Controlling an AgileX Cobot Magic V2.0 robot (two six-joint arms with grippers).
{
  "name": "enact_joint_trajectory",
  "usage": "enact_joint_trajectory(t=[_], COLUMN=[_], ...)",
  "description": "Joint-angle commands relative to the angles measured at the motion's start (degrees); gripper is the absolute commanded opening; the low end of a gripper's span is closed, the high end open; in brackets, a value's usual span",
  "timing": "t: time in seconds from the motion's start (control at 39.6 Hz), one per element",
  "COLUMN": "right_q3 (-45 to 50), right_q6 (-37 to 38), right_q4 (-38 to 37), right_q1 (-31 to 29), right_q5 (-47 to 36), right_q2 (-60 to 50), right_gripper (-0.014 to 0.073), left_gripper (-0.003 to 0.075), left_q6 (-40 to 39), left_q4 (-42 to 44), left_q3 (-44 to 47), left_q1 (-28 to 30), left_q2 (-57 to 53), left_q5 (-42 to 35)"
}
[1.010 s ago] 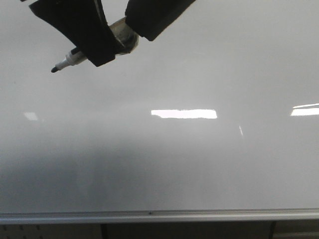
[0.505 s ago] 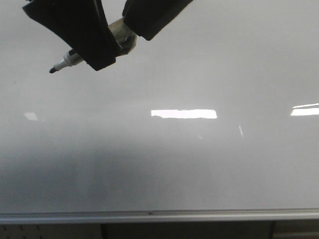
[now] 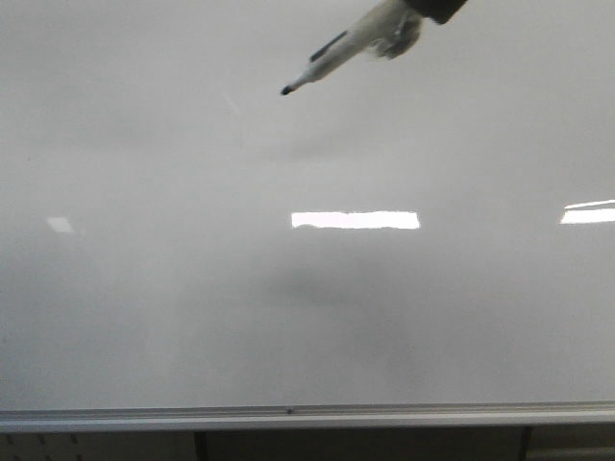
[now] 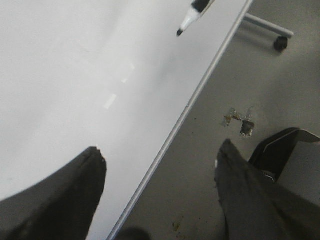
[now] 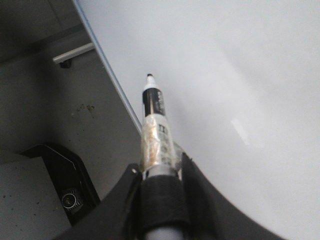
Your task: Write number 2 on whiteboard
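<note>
The whiteboard (image 3: 307, 317) is glossy grey-white with a silver frame edge along its near side, and I see no number 2 on it. A black-tipped marker (image 3: 336, 53) with a tape-wrapped barrel hangs above the board's far middle, its tip pointing left and down, clear of the surface. My right gripper (image 5: 159, 167) is shut on the marker (image 5: 155, 120); only a black corner of the gripper (image 3: 437, 8) shows in the front view. My left gripper (image 4: 160, 149) is open and empty over the board's edge (image 4: 200, 85). The marker tip (image 4: 192, 14) also shows in the left wrist view.
Bright rectangular light reflections (image 3: 356, 220) lie on the board. Beyond the board's edge is grey floor with a wheeled stand leg (image 4: 270, 32) and a black box (image 5: 65, 180).
The marker has moved right and up, its tip going from the far left to the far middle. The dark gripper at the upper left has left the front view.
</note>
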Motion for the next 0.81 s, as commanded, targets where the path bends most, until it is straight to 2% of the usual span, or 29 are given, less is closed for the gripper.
enact_joint_trajectory(t=[0.0,0.03,0.13,0.4,0.58,0.78], right_q3=[-2.1,-2.0,-0.4,13.8,20.7,24.6], right_q6=[10.6,14.2,20.4,23.5,23.5,23.5], right_q4=[-2.3,-3.2,-5.8,-5.8,-5.8,-5.1], right_q1=[-2.6,-3.6,-6.1,-10.5,-10.5,-10.5], right_q5=[0.0,0.6,0.7,-8.7,-10.1,-10.2], right_q2=[-4.8,-5.9,-9.9,-23.6,-31.0,-37.3], right_gripper=[0.0074,0.0074,0.0074,0.0074,0.0074,0.0074], left_gripper=[0.0462,0.0462,0.0462,0.0462,0.0462,0.0462], left_q6=[-6.5,-8.6,-13.7,-24.6,-25.0,-25.0], left_q4=[2.6,3.9,6.0,6.1,6.1,6.1], left_q3=[-1.0,-0.7,1.2,12.3,18.2,19.3], left_q1=[1.0,1.2,1.8,2.9,2.9,2.9], left_q2=[-4.3,-5.4,-8.9,-18.8,-23.0,-23.5], left_q5=[-1.8,-1.8,-1.9,-8.7,-10.0,-10.2])
